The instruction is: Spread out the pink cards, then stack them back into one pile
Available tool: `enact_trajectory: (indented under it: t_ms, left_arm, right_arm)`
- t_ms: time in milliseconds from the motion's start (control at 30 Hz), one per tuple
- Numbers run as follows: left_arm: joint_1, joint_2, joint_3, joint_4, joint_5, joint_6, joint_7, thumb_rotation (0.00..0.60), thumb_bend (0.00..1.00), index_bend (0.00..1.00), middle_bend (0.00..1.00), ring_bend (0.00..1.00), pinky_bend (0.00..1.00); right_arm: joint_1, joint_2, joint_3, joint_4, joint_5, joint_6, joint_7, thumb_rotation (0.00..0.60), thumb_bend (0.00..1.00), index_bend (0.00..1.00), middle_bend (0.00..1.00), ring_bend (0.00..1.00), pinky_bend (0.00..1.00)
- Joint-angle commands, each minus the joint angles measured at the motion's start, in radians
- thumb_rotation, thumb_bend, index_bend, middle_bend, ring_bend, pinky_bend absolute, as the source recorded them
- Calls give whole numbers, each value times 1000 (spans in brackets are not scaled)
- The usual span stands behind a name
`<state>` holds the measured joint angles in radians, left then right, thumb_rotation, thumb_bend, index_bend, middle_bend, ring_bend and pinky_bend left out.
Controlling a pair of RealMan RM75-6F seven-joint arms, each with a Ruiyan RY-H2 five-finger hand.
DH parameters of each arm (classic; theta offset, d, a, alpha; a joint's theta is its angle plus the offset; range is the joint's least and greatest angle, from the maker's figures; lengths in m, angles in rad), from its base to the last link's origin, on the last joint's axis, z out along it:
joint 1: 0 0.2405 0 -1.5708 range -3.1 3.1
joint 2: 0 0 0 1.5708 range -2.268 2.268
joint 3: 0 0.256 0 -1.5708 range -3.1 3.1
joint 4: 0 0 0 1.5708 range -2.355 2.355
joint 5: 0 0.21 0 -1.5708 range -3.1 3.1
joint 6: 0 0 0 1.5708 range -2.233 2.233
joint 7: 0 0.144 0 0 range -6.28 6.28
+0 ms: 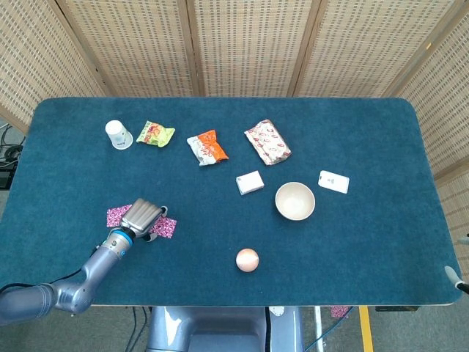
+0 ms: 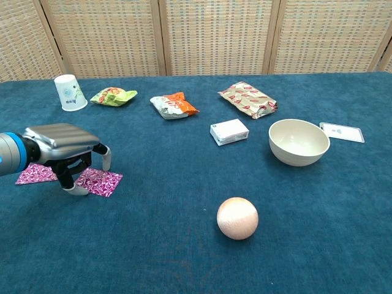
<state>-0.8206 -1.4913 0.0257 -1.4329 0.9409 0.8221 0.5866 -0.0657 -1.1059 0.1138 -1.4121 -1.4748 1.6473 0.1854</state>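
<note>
left hand [image 2: 64, 147]: fingers curled down onto pink cards [image 2: 98, 181], pressing them
ball [image 2: 237, 218]: well right of cards, bare cloth between

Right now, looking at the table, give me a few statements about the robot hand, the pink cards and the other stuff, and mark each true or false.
1. The left robot hand is over the pink cards. True.
2. The pink cards sit in one neat pile. False: they lie spread, showing on both sides of the hand.
3. The ball rests inside the bowl. False: it sits on the table, apart from the bowl.
4. The paper cup stands upside down. True.
5. The orange snack bag lies between two other snack bags. True.
</note>
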Motion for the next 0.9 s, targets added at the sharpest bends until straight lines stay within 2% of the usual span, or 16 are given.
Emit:
enact_trajectory:
  t_ms: [33, 433, 900]
  left_arm:
    - [1, 1, 1, 0, 4, 0, -2, 538, 265, 433, 813, 792, 678]
    - [4, 21, -6, -18, 12, 8, -10, 538, 265, 433, 813, 792, 678]
    - [35, 94, -7, -37, -19, 34, -31, 536, 262, 432, 813, 792, 678]
  right_arm:
    - [0, 1, 0, 1, -1, 0, 0, 600, 234, 348, 319, 162, 139]
    - [6, 3, 5, -2, 2, -7, -1, 600, 234, 348, 324, 162, 139]
    - [18, 4, 7, -8, 0, -21, -5, 600, 234, 348, 324, 162, 139]
